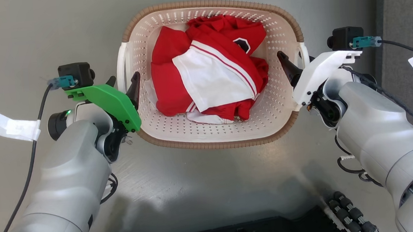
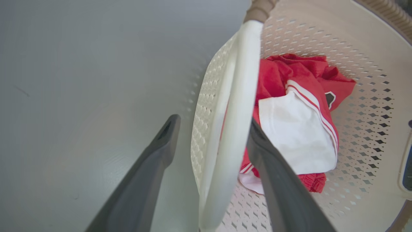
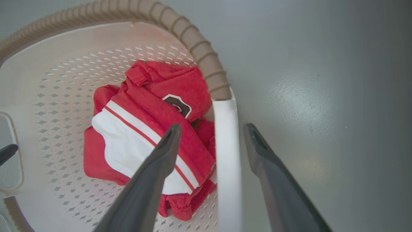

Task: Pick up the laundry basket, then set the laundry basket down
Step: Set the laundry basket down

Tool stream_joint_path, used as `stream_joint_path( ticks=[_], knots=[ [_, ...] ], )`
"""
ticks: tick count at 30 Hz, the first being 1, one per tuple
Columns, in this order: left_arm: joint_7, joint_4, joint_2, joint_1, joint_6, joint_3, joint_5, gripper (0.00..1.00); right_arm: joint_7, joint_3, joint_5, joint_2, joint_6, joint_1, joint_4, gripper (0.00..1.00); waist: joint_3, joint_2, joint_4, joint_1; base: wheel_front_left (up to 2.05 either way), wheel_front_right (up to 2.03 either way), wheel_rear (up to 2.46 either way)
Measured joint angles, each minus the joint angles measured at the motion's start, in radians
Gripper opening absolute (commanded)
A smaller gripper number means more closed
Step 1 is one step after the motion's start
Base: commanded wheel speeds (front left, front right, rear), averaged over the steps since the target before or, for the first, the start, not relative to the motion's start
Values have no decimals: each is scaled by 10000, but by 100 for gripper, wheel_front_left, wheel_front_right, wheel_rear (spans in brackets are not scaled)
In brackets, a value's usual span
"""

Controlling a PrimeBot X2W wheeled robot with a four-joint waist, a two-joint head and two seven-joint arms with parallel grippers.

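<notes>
Over the grey floor (image 1: 19, 35), the laundry basket (image 1: 208, 141) is lying at twelve o'clock, its long axis running nine to three. My left gripper (image 1: 124, 78) and right gripper (image 1: 296, 59), equally near, are straddling its left handle (image 2: 238, 112) and right handle (image 3: 227, 154), both spread wide and not clamping. The wrist views are revealing gaps that the head view is hiding.

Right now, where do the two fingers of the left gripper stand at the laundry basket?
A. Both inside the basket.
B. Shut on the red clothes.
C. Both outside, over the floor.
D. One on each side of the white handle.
D: in the left wrist view the left gripper stands open astride the white handle of the laundry basket, one finger over the floor, one beside the clothes.
</notes>
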Motion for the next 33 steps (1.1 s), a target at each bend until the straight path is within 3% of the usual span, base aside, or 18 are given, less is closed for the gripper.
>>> stream_joint_path(
  ticks=[16, 33],
  knots=[
    [-805, -138, 54, 649, 0, -242, -94, 100, -403, -144, 261, 82, 0, 501, 268, 100, -1487, 0, -125, 0, 0, 0, 0],
    [-1233, -1055, 738, 1433, 0, -178, -88, 100, -938, -82, -127, -31, 2, 1065, -658, 100, -3679, 0, -351, -1, 0, 0, 0]
  ],
)
